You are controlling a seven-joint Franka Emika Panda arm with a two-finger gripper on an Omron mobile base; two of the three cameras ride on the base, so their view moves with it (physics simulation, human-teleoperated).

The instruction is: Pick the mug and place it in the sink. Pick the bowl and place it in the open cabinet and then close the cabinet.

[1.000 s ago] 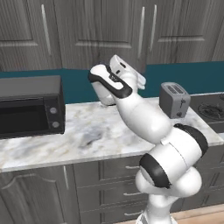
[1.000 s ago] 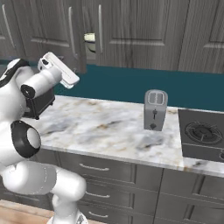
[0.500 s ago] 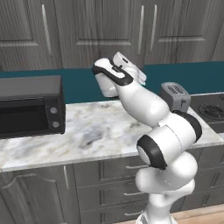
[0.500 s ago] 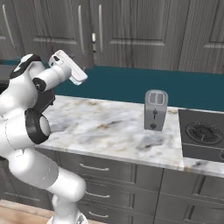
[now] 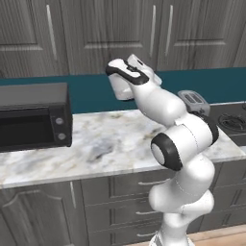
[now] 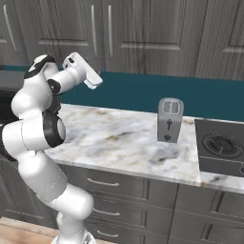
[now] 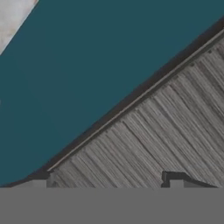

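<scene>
The tool (image 7: 109, 179) is spread, holding nothing, raised near the cabinet (image 7: 166, 131) and teal wall (image 7: 87, 65). On the desk (image 6: 119, 143), the toaster (image 6: 170, 120) stands at its 3 o'clock.

From behind the arm on its left, one camera looks forward and down over the desk (image 5: 96, 144) toward the toaster (image 5: 192, 100). Its twin stands behind on the right, sharing that desk (image 6: 119, 138) and toaster (image 6: 169, 119). The hand camera sits close against the blue wall (image 7: 87, 65) and cabinet door (image 7: 166, 135), tilted.
</scene>
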